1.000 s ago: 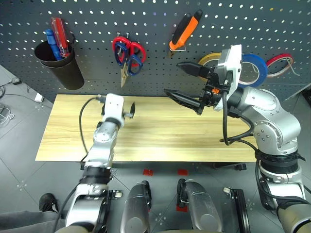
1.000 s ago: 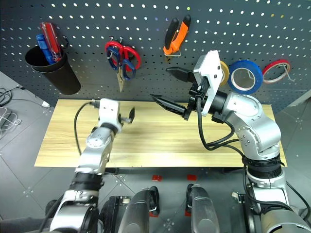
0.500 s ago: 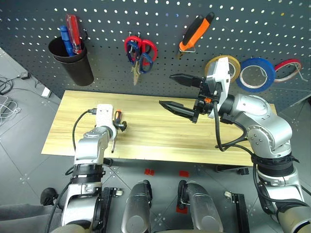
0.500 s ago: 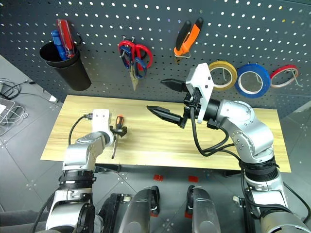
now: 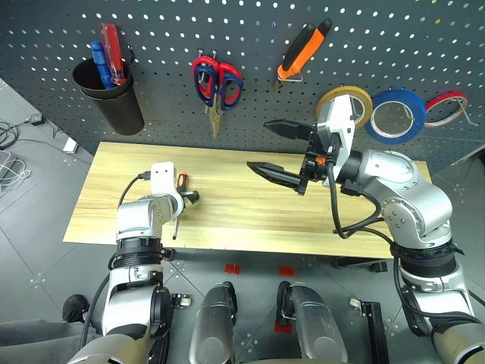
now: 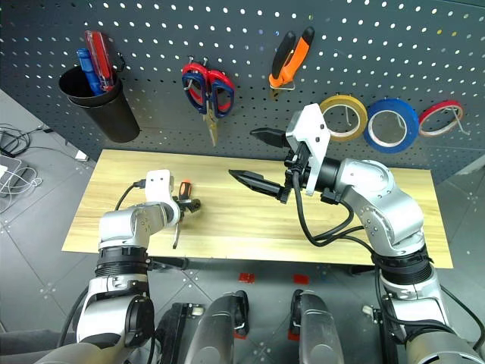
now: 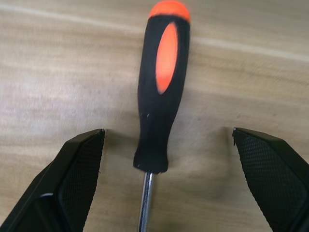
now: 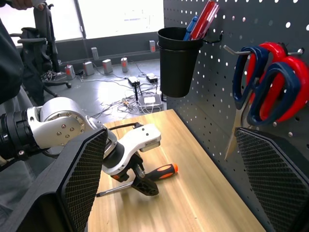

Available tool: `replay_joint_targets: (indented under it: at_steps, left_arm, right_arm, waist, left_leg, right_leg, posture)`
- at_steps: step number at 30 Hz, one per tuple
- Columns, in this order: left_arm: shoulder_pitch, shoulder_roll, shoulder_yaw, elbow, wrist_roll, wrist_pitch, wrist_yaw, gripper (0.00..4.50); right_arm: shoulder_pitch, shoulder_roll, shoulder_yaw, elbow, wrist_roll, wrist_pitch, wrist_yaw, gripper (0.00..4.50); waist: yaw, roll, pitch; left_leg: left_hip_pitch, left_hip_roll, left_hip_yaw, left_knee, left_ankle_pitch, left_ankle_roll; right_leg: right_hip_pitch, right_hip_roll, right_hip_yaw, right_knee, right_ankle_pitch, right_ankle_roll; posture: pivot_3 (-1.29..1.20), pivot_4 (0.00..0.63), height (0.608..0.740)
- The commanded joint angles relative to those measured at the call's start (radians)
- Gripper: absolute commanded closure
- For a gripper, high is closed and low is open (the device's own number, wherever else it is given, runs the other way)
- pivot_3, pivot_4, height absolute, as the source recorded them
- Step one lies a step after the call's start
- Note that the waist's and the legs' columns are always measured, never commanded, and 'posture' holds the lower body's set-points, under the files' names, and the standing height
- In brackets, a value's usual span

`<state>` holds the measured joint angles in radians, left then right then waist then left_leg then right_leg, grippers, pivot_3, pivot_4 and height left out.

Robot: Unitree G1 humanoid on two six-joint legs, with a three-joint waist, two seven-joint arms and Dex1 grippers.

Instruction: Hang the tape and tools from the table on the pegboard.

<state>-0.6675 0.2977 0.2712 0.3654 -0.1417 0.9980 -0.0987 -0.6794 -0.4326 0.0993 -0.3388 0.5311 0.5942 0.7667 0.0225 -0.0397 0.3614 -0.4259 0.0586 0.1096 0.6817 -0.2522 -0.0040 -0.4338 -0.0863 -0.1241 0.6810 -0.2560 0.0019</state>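
Orange-black screwdriver [image 7: 161, 92] lies lengthwise between the spread fingers of the left gripper [image 7: 166, 169], lower left of the head view; the right gripper [image 5: 276, 148] hangs open, farther off.

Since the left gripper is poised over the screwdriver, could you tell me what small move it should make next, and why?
Probably close the left gripper on the screwdriver. Its open fingers already stand on either side of the handle, which lies flat on the table, so a grasp comes before any lift.

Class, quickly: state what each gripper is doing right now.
Left gripper: open, straddling the screwdriver, not holding it.
Right gripper: open, empty.
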Motion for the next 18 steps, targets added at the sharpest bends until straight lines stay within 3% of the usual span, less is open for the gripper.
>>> replay_joint_targets:
  at_steps: [1,4,9,14,18]
  left_arm:
    - [-0.026,0.009,0.024,0.03,-0.025,-0.016,-0.007,0.21]
    - [-0.042,0.003,0.029,0.075,-0.033,-0.041,-0.007,0.77]
    - [-0.059,-0.003,0.046,0.116,-0.053,-0.051,-0.012,2.3]
    - [-0.017,-0.004,0.034,0.041,-0.067,-0.015,-0.016,3.77]
    - [0.043,0.006,0.002,-0.118,-0.081,-0.018,-0.046,3.94]
  right_arm:
    - [0.009,-0.007,-0.018,-0.042,0.011,-0.013,0.004,0.0]
    - [0.013,-0.012,-0.014,-0.045,0.008,-0.008,0.004,0.0]
    - [0.012,-0.011,-0.021,-0.052,0.01,-0.007,-0.009,0.0]
    - [0.021,-0.014,-0.021,-0.06,0.011,-0.003,-0.013,0.0]
    - [0.069,-0.049,-0.026,-0.058,0.018,0.006,0.018,0.0]
  waist:
    - [0.001,0.0,0.0]
    - [0.001,0.0,0.0]
    - [0.0,0.0,-0.001]
    - [0.0,-0.001,-0.011]
    - [0.0,-0.002,-0.011]
  left_leg:
    - [0.0,0.0,0.0,0.0,0.0,0.0]
    - [0.0,0.0,0.0,0.0,0.0,0.0]
    - [0.0,0.0,0.0,0.0,0.0,0.0]
    - [0.0,-0.001,0.0,0.0,0.0,0.0]
    - [0.0,0.0,0.0,0.0,0.0,0.0]
  right_leg:
    - [0.0,0.0,0.0,0.0,0.0,0.0]
    - [0.0,0.0,0.0,0.0,0.0,0.0]
    - [0.0,0.0,0.0,0.0,0.0,0.0]
    - [0.0,0.0,0.0,0.0,0.0,0.0]
    - [0.0,0.0,0.0,0.0,0.0,0.0]
  posture:
    - [0.02,0.302,0.74]
    - [0.02,0.293,0.74]
    - [0.01,0.287,0.74]
    - [0.0,0.28,0.74]
    - [-0.01,0.285,0.74]
